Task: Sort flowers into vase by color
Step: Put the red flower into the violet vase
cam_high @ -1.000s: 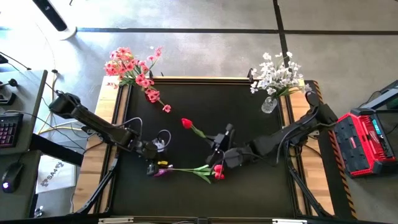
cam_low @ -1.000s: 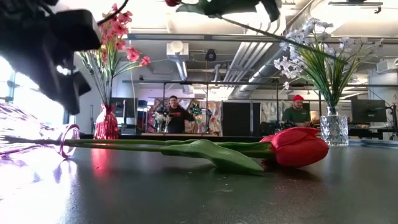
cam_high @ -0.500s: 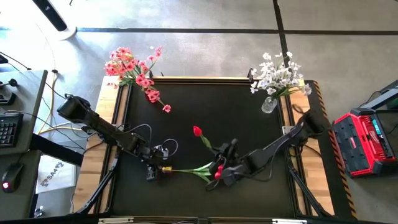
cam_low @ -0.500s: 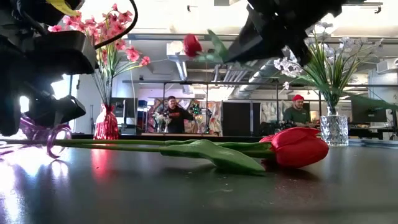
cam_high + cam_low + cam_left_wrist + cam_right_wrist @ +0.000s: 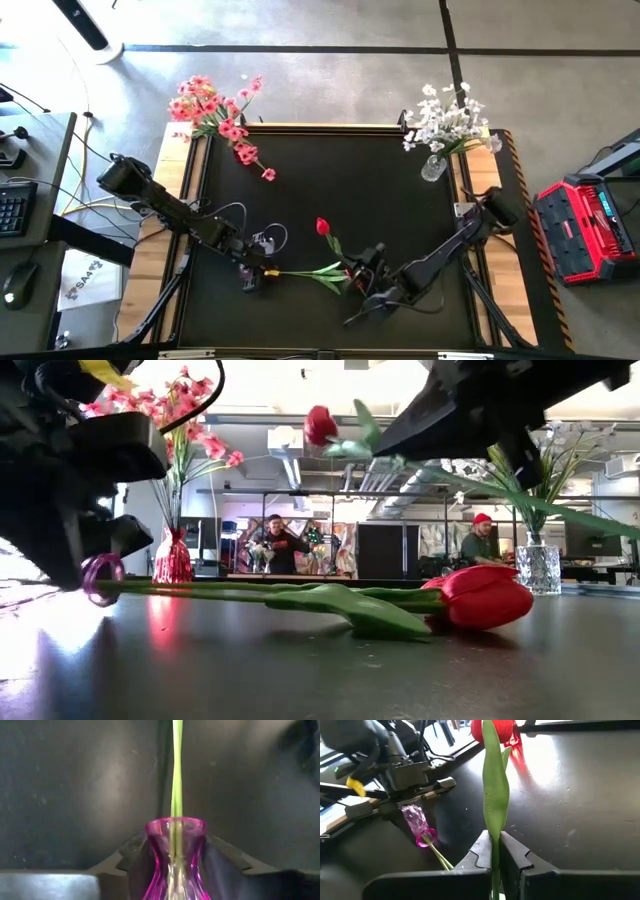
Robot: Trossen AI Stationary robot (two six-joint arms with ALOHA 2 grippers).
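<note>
Overhead straight down; table-level across into room; wrist views close on magenta vase [image 5: 175, 855], shared with right wrist.

Left claw [image 5: 252, 277] low, right claw [image 5: 352, 275] clamped shut

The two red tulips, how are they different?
One tulip lies flat on the table, its stem end in the pink vase the left gripper holds. The other tulip is up in the air, its stem pinched by the right gripper. Both are red with green stems.
</note>
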